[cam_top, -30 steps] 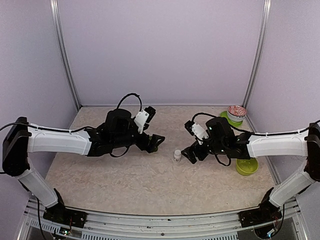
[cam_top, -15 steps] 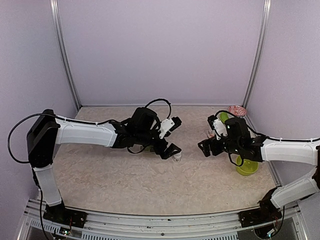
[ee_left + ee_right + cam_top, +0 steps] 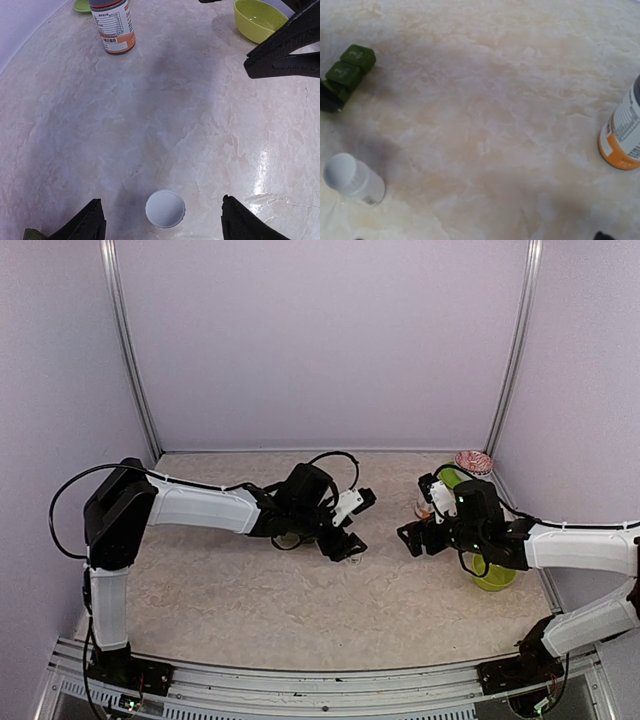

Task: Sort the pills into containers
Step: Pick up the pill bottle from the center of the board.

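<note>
Counter [image 3: 230,590] is a pale beige marbled slab with faint grey veining and glare patches, filling the lower half of the overhead frame. Room is a lilac-walled booth with a metal upright in each back corner and a grooved aluminium rail along the bottom edge. At centre of the overhead frame, the left fingers [image 3: 345,545] are spread wide over a small white bottle [image 3: 165,208]. In the left wrist view its round white cap sits at bottom centre between the two tips, with bare counter showing on both sides and no contact. Right fingers [image 3: 410,538], right of centre, are splayed apart and grasping nothing. The bottle stands upright with a small printed strip low on its side, too fine to read. An orange-labelled bottle [image 3: 112,25] stands at the top of the left wrist frame. It has a dark cap and a white panel of small print with a barcode below, none of it legible. Green pill box [image 3: 345,72] lies at upper left of the right wrist frame, and the marks on its square lids are too blurred to read. Lime-green bowl [image 3: 493,575] sits at lower right overhead. A red-patterned bowl [image 3: 473,462] rests on a green dish [image 3: 458,478] in the back right corner.
</note>
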### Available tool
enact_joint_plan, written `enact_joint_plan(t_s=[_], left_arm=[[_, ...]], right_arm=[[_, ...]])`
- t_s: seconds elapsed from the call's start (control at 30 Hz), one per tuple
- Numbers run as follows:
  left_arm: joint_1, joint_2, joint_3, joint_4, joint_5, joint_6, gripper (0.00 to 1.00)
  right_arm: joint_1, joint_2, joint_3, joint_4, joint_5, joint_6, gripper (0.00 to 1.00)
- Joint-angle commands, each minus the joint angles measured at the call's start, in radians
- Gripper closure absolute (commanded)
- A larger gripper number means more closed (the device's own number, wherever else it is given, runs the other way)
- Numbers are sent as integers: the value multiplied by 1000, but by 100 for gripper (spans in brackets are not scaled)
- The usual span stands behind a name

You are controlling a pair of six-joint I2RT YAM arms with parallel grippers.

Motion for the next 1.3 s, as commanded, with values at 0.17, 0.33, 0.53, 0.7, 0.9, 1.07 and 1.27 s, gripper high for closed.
enact_joint_plan(t_s=[0.17,0.33,0.53,0.7,0.9,1.07,1.27], left_arm=[[-4,59,52,-24,23,22,30],[-5,72,58,-35,32,22,37],[-4,81,59,-36,34,22,45],[-5,90,69,-38,29,20,50],[-4,94,76,-41,22,23,58],[-4,100,81,-46,18,23,62],[-4,105,83,-47,15,24,62]], right_arm=[[-7,2,-15,41,-3,-8,2],[-7,17,-14,46,-3,-11,2],[-7,23,-12,48,-6,-13,3],[-7,27,-10,49,-10,-15,3],[-7,28,-9,47,-10,-16,3],[-7,30,-5,48,-10,-18,3],[-7,32,-3,50,-10,-20,3]])
